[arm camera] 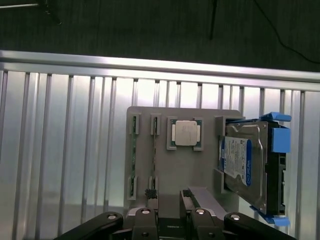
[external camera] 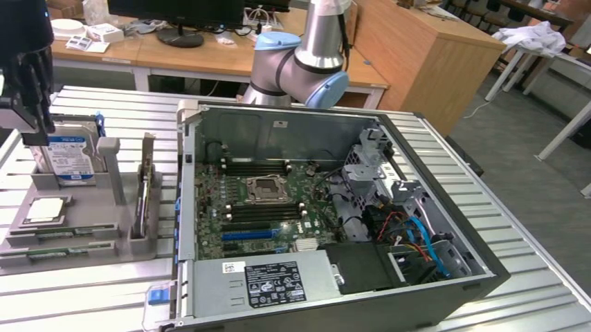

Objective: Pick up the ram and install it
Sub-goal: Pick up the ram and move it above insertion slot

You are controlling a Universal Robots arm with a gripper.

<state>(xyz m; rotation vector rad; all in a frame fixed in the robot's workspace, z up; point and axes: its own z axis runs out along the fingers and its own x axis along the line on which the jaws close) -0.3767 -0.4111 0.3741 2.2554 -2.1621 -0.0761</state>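
Wrist view: gripper (arm camera: 170,196) open, empty, above gray holder (arm camera: 185,167); ram (arm camera: 154,155) lying in its slot, apparently untouched. Pickup not done; installation in computer case (external camera: 268,128) outstanding.

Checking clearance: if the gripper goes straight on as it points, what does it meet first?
Probably the flat grey plastic tray, close to the thin green ram stick; depth is unclear.
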